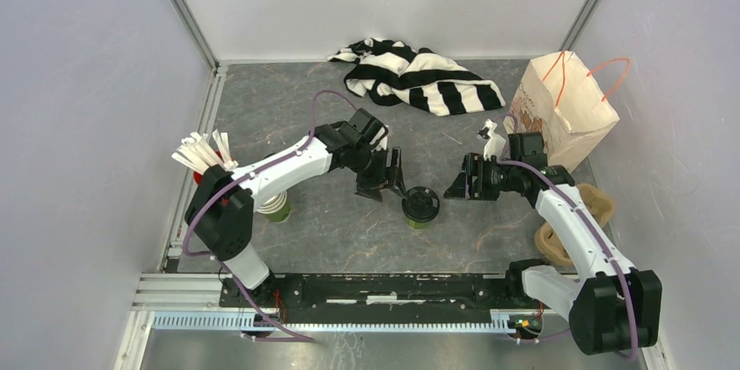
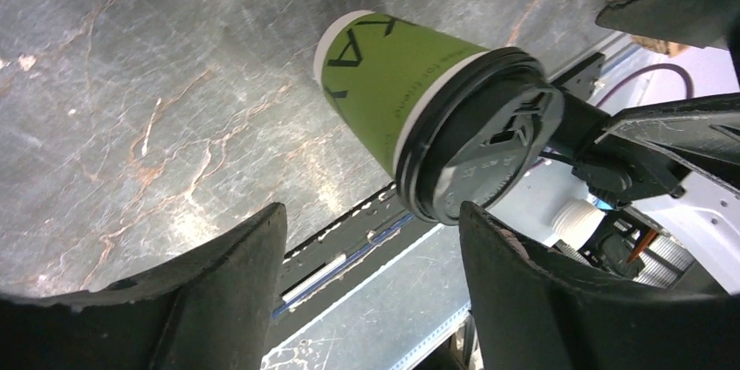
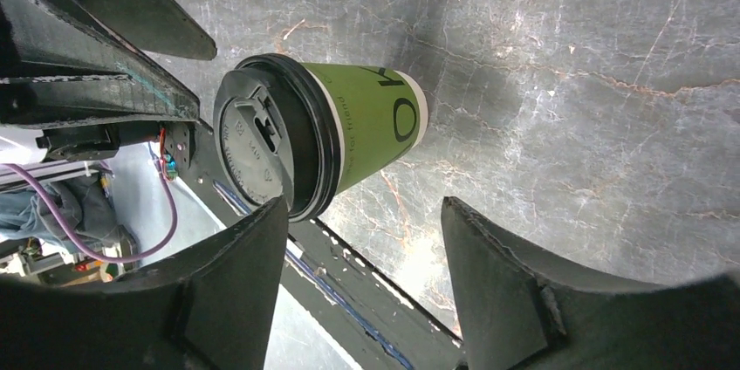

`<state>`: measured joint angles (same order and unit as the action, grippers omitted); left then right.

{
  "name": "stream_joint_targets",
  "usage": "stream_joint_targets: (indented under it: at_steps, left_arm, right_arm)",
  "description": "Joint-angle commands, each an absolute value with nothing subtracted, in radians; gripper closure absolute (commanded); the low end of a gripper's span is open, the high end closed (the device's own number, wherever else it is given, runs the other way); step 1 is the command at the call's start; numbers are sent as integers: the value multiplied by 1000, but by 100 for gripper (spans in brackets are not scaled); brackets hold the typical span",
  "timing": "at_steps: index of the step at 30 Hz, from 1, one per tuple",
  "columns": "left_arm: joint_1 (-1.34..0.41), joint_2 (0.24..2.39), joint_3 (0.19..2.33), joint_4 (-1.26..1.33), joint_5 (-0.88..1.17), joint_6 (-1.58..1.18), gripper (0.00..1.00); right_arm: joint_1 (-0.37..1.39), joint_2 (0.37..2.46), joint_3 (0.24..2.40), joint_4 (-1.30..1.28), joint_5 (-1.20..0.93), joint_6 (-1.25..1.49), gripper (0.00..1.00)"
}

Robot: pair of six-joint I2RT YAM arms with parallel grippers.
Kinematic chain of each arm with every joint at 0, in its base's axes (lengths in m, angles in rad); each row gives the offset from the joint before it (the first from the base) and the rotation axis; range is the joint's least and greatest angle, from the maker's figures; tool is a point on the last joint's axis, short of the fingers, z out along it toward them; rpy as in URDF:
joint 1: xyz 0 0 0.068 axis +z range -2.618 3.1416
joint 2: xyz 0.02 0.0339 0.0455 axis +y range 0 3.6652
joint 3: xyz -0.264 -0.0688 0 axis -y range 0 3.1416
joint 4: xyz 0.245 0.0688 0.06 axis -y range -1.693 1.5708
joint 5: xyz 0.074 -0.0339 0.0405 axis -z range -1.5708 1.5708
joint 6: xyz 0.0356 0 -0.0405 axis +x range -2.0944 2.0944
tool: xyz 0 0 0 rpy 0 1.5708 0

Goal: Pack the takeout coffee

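Note:
The takeout coffee (image 1: 421, 207), a green paper cup with a black lid, stands upright on the dark marbled table between the two arms. My left gripper (image 1: 384, 189) hovers just left of it, open. In the left wrist view the cup (image 2: 393, 82) lies beyond the fingertips and nothing is between the jaws of the left gripper (image 2: 371, 213). My right gripper (image 1: 461, 188) is just right of the cup, also open. In the right wrist view the cup (image 3: 371, 121) sits ahead of the left finger, outside the gap of the right gripper (image 3: 365, 204).
A brown paper bag (image 1: 563, 108) with orange handles stands at the back right. A black-and-white striped cloth (image 1: 419, 78) lies at the back. A stack of green cups (image 1: 277, 206) and white sticks (image 1: 202, 154) sit at the left. A brown object (image 1: 580, 222) lies by the right arm.

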<state>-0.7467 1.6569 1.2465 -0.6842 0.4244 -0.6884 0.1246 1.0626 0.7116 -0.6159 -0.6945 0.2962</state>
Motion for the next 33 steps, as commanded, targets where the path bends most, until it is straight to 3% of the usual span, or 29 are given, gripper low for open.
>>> stream_joint_targets:
  at_steps: [1,6,13,22,29,33]
  left_arm:
    - [-743,1616,1262,-574,490,-677,20]
    - [-742,1662,1240,-424,610,-730,16]
    - [-744,1706,1362,-526,550,-651,16]
    - [-742,1587,1530,-748,433,-493,14]
    - [-742,1438,1535,-719,465,-473,13]
    - [-739,1416,1602,-763,479,-439,12]
  right_arm:
    - [127,1040,802,-697,-649,246,27]
    - [127,1023,891,-804,-583,192,18]
    - [127,974,997,-958,-378,122,9]
    - [111,913,1061,-1126,80,264,8]
    - [38,794,944,-1108,269,471,7]
    - [6,773,895,-1080,323,502,12]
